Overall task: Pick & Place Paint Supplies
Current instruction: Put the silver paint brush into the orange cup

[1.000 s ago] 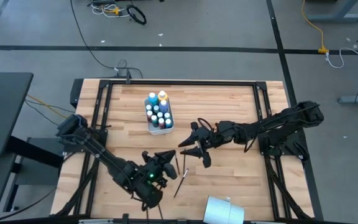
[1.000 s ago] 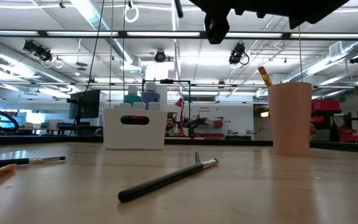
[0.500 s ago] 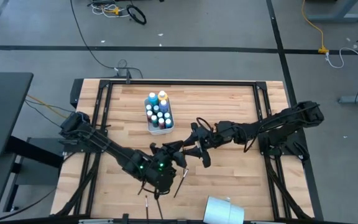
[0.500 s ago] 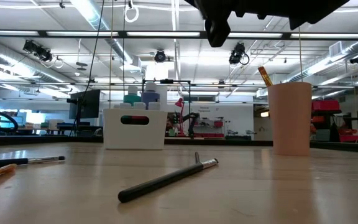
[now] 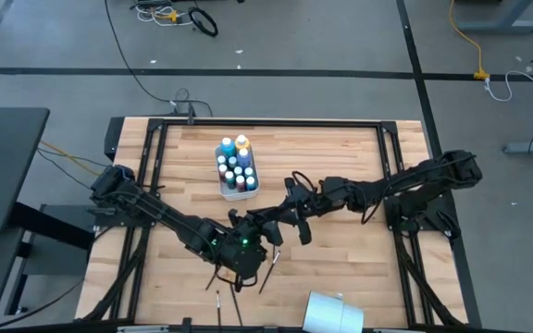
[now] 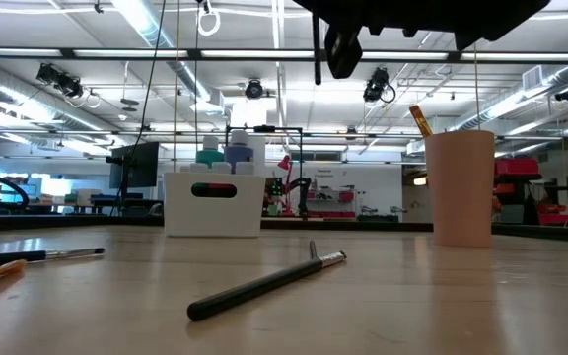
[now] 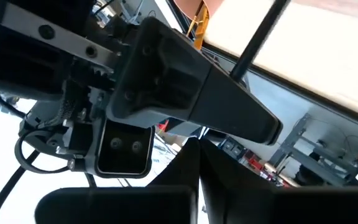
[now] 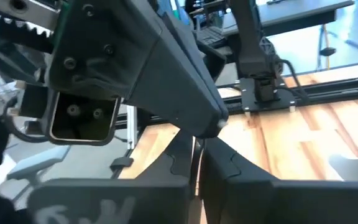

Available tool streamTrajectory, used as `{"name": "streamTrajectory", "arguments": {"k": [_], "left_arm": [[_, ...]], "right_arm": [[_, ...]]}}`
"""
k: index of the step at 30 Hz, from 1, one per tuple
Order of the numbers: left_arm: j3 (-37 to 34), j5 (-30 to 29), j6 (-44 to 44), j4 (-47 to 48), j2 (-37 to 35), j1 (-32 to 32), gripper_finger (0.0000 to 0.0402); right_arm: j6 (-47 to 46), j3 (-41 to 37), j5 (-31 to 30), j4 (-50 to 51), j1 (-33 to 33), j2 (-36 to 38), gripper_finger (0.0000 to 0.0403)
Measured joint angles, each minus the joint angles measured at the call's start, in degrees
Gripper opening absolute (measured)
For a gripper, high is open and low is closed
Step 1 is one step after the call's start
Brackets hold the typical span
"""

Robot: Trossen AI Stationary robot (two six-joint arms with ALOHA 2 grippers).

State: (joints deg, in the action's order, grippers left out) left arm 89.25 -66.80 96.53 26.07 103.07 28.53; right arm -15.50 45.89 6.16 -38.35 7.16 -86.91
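Observation:
My left gripper [image 5: 265, 228] and my right gripper [image 5: 281, 220] meet fingertip to fingertip above the middle of the table, both shut. Between them is a thin dark brush [image 6: 316, 49], standing upright high above the table. In the left wrist view its dark shaft [image 7: 260, 37] runs out past the right gripper's finger. A white caddy [image 5: 237, 168] at the back holds several paint bottles. More brushes lie flat on the wood: one [image 5: 268, 266] near the middle front, one [image 5: 218, 303] by the near edge. My left gripper is shut with its fingertips [image 7: 194, 163] against the right gripper, coming level from the table's left. The right gripper's fingers hide where it meets the brush. My right gripper pinches a thin pale part of the brush [image 8: 195, 152] between its two fingers, coming level from the table's right and lying across it. The brush is upright and lifted clear of the table.
A pale cup [image 5: 333, 313] stands at the near right edge with a yellow-ended stick in it [image 6: 420, 120]. Two more brushes [image 6: 37, 256] lie at the left in the low view. Black frame rails [image 5: 391, 157] run along the table's sides.
My left gripper has swung toward the table's right and far side until it reached the right gripper. My right gripper has stayed in place and shut its fingers. A thin upright brush now shows beside the grippers in the low view.

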Motion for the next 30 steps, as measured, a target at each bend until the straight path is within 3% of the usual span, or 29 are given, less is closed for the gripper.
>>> {"name": "streamTrajectory", "arguments": {"k": [4,10,17,19,24,26,30], "left_arm": [[0.00,0.59,-3.77,-0.05,0.02,0.00,0.0009],[0.00,2.01,-12.58,0.29,0.02,-0.31,0.0014],[0.00,1.90,-16.88,-0.03,0.02,-0.30,0.0053],[0.00,1.98,-22.74,-0.70,0.00,-0.31,0.0067],[0.00,3.22,-47.42,1.81,-1.33,-0.53,0.0088],[0.00,6.62,-55.28,5.02,-3.11,-0.82,0.0088],[0.00,19.07,-71.05,11.60,-6.91,-2.53,0.0080]], "right_arm": [[-0.16,0.00,3.98,0.31,-0.84,0.02,0.0016],[0.60,0.00,4.61,2.15,-1.16,0.18,0.0008],[5.78,-0.07,5.38,5.29,-2.23,0.71,0.0013],[7.12,-0.07,4.86,6.47,-2.64,1.44,0.0009],[11.76,-0.07,-0.44,11.26,-2.39,5.66,0.0008],[13.60,-0.07,-4.28,15.95,-1.56,8.41,0.0008],[16.24,-0.07,-14.76,24.61,1.47,13.65,0.0008]]}}
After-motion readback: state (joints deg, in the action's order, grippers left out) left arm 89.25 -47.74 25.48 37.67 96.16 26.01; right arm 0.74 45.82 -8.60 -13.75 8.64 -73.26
